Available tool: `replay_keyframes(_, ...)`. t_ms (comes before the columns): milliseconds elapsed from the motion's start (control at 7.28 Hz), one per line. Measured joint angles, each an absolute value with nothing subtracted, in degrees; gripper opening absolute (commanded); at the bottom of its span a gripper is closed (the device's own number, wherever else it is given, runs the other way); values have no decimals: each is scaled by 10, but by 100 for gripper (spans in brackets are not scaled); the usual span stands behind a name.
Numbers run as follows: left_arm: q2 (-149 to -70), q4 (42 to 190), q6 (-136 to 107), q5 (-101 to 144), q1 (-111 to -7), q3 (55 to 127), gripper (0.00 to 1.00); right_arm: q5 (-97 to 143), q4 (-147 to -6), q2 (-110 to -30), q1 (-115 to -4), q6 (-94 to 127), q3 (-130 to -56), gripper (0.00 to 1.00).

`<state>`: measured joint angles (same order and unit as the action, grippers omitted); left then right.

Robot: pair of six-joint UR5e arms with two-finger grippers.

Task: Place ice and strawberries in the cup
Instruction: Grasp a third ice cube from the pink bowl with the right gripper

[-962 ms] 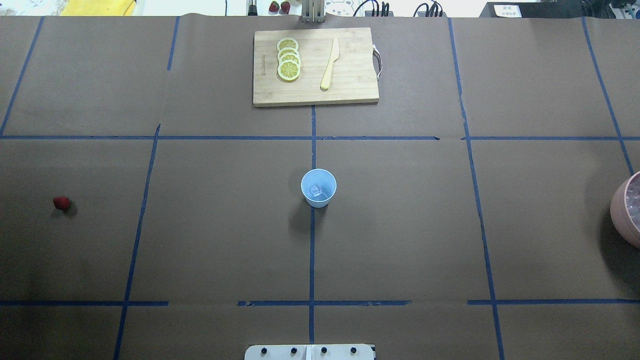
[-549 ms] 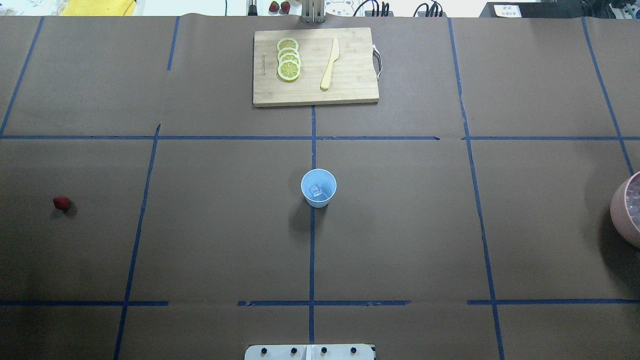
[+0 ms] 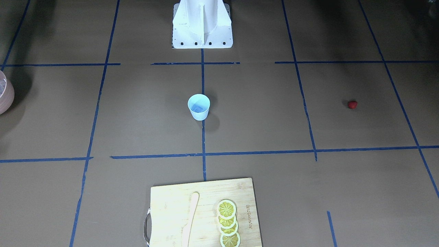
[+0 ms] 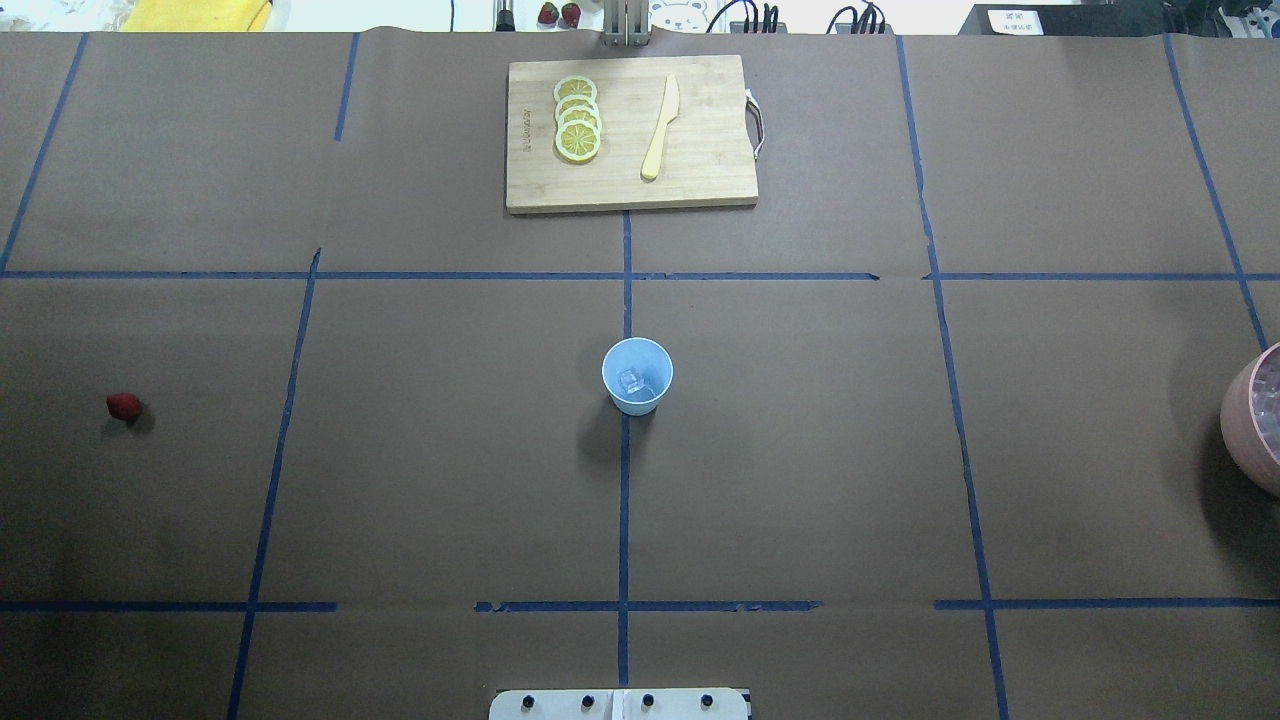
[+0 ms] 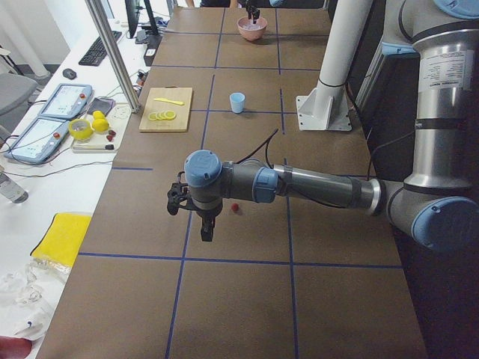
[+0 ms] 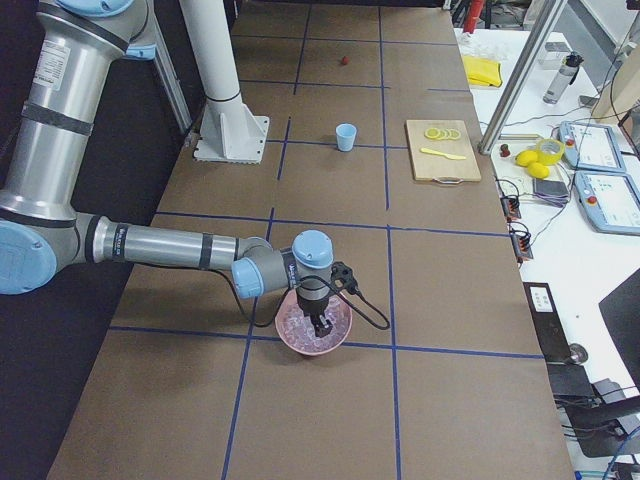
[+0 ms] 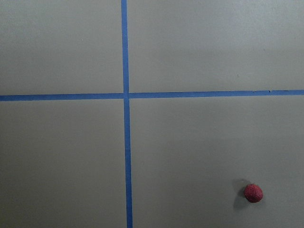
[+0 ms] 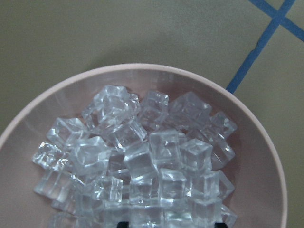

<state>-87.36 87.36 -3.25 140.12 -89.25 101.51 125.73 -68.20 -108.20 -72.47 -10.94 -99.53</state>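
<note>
Bowl point(image 4: 1240, 440) of ice point(image 8: 142, 161), half outside overhead view

The pale blue cup point(image 3: 199, 114) stands upright on the centre tape line of the brown counter point(image 3: 260, 113), below the white robot base point(image 3: 202, 27). The red strawberry point(image 3: 352, 104) lies well apart from it, toward the right. A pinkish bowl point(image 3: 6, 97) is cut off by the left edge. At the bottom, a wooden cutting board point(image 3: 169, 202) carries a pale knife point(image 3: 190, 214) and overlapping lemon slices point(image 3: 227, 219) — side by side.
</note>
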Motion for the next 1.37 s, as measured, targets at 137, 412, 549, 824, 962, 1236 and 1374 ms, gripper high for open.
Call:
replay_keyframes(137,-874,874,-33,1401,-892,1016,100,1249,-682,-1082,-724,-116,-991,68)
replay_keyframes(412,-874,874,-33,1401,-893,1018,100,1244,-682,-1082,-724,-120,-988,66)
replay_keyframes(549,-874,874,-33,1401,-893,1018,100,1243,-682,-1081,-723,-120,-987,66)
replay_keyframes(824,-874,874,-33,1401,-892,1019,100,1243,-682,-1080,-720,-120,-987,65)
replay_keyframes(962,-874,874,-33,1401,-892,1019,100,1243,-682,-1080,-718,-120,-986,65)
replay_keyframes(1236,-874,874,-33,1401,-893,1019,100,1244,-683,-1080,-716,-120,-985,63)
replay_keyframes(1374,-874,874,-33,1401,-893,1019,100,1244,-683,-1080,-716,-120,-985,60)
